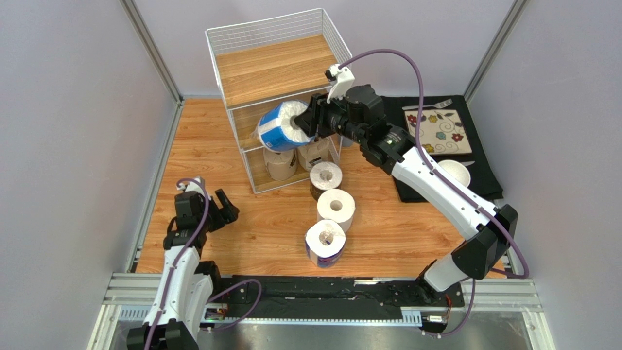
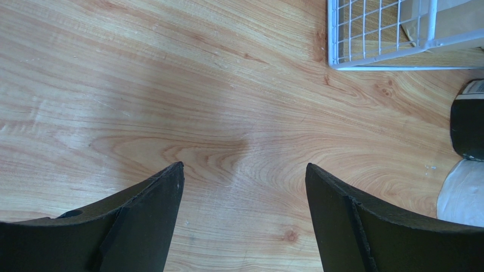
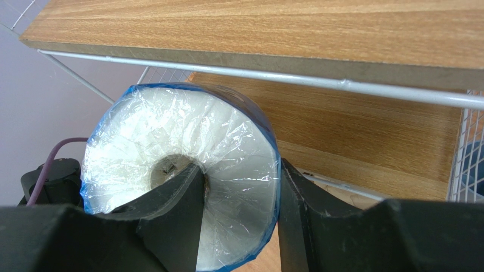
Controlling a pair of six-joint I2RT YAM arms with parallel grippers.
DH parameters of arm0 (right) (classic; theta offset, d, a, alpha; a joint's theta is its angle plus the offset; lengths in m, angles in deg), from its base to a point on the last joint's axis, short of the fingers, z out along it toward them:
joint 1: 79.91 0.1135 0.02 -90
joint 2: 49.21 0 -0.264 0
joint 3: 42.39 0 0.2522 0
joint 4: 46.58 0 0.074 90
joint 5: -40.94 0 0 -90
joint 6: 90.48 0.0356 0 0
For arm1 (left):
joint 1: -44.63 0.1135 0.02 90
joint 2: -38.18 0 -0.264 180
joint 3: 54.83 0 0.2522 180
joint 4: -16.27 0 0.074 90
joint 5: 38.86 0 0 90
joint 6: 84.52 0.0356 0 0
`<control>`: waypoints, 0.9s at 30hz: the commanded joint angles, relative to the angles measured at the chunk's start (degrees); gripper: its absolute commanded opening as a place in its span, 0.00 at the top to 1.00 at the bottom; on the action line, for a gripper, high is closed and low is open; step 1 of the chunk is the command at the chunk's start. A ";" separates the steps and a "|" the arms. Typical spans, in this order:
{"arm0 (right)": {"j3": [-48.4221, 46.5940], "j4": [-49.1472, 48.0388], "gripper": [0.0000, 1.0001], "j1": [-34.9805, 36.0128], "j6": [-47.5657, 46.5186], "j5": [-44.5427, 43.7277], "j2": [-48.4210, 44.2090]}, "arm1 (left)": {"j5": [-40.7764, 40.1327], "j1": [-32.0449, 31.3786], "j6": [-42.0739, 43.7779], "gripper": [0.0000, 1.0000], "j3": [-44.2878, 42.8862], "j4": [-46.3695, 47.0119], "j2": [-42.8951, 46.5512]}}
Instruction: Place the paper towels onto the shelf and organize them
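Note:
The shelf (image 1: 271, 69) is a white wire rack with wooden tiers at the back of the table. My right gripper (image 1: 304, 120) is shut on a blue-wrapped paper towel roll (image 1: 280, 126), held on its side at the open front of the middle tier. In the right wrist view one finger sits in the roll's (image 3: 170, 136) core and the other outside its wall, with the middle board (image 3: 369, 130) just beyond. Two brown rolls (image 1: 279, 162) stand on the bottom tier. A dark-wrapped roll (image 1: 325, 177), a white roll (image 1: 336, 208) and a blue-wrapped roll (image 1: 325, 243) stand in a line on the table. My left gripper (image 1: 216, 206) is open and empty.
A black mat (image 1: 482, 171) at the right carries a floral placemat (image 1: 439, 131) and a white cup (image 1: 455, 173). The left wrist view shows bare wood, the rack's lower corner (image 2: 375, 56), the dark roll (image 2: 468, 119) and the white roll (image 2: 463, 195). Grey walls close in both sides.

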 commanded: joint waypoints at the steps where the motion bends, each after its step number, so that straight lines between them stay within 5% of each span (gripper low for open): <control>1: -3.83 -7.47 0.80 0.61 -0.90 -1.52 -0.25 | 1.37 0.34 -1.28 0.13 0.82 0.18 1.08; 27: -11.65 -9.06 0.80 4.38 -6.96 -13.64 8.27 | -0.74 0.43 0.21 0.13 0.56 -1.58 2.14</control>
